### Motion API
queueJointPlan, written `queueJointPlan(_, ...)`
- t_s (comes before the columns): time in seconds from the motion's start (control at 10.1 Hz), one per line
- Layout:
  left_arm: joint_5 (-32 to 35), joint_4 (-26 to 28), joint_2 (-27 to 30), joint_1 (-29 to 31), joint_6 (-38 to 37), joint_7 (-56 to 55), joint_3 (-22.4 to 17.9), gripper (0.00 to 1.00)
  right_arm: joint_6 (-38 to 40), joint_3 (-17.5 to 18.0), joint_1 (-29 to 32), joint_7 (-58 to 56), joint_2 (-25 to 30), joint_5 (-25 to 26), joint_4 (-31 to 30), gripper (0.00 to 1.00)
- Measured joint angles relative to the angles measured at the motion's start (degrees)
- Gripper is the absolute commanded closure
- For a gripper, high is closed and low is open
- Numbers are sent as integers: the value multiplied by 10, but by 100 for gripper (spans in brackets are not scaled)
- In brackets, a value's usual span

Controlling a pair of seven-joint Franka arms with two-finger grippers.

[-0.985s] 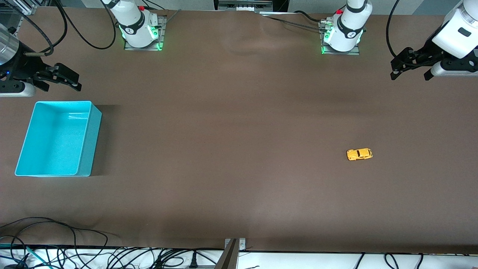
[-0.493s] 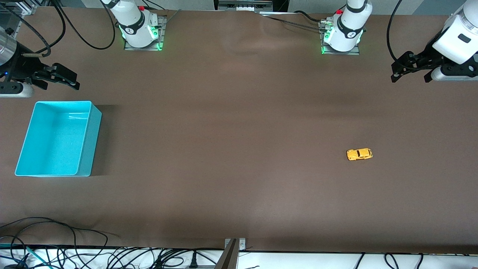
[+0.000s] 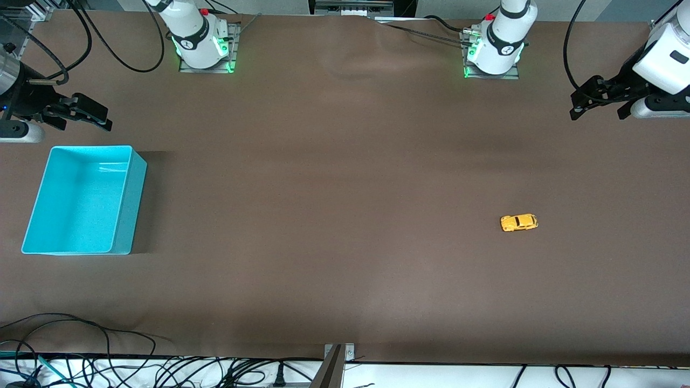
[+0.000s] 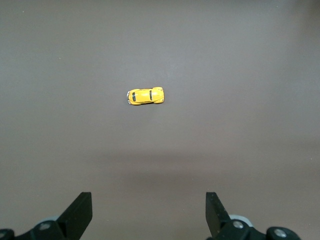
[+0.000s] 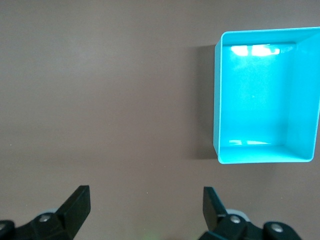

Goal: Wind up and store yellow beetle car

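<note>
While the yellow beetle car (image 3: pixel 519 222) is sitting untouched on the brown table (image 3: pixel 345 188), toward the left arm's end and well apart from everything else, you are looking at the very start of the job — nothing is wound and nothing is stored. The left gripper (image 3: pixel 599 101) is hanging in the air over the table edge at its own end, fingers spread wide and holding nothing; its wrist view is showing the car small on bare table between the two fingertips (image 4: pixel 80 210). The right gripper (image 3: pixel 81 112) is waiting with its fingers just as wide and empty, over the table just beside the turquoise bin (image 3: pixel 129 207), which is standing empty at the right arm's end.

The step in hand, as I am judging it, is the approach to the car. You are probably going to want the left arm for this, since it is the closer one — bringing it down over the car and closing across the narrow body. Which end of the car is the front is hard to tell, so I am leaving the roll-back direction for winding open
</note>
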State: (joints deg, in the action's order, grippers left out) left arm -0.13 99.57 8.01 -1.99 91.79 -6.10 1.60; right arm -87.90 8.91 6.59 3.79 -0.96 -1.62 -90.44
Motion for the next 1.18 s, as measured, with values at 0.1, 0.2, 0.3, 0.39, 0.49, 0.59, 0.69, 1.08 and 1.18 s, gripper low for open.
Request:
queueJointPlan(0.1, 0, 0, 0, 0, 0, 0, 0, 0, 0, 0, 0, 0, 0, 0, 0, 0)
queueJointPlan(0.2, 0, 0, 0, 2, 0, 0, 0, 0, 0, 0, 0, 0, 0, 0, 0, 0)
queueJointPlan(0.3, 0, 0, 0, 2, 0, 0, 0, 0, 0, 0, 0, 0, 0, 0, 0, 0)
queueJointPlan(0.39, 0, 0, 0, 3, 0, 0, 0, 0, 0, 0, 0, 0, 0, 0, 0, 0)
queueJointPlan(0.49, 0, 0, 0, 3, 0, 0, 1, 0, 0, 0, 0, 0, 0, 0, 0, 0)
queueJointPlan(0.59, 0, 0, 0, 3, 0, 0, 1, 0, 0, 0, 0, 0, 0, 0, 0, 0)
queueJointPlan(0.69, 0, 0, 0, 3, 0, 0, 1, 0, -1, 0, 0, 0, -2, 0, 0, 0)
queueJointPlan(1.08, 0, 0, -1, 3, 0, 0, 1, 0, -1, -9, 0, -1, -6, 0, 0, 0)
queueJointPlan(1.18, 0, 0, -2, 4, 0, 0, 1, 0, -1, -12, 1, -1, -6, 0, 0, 0)
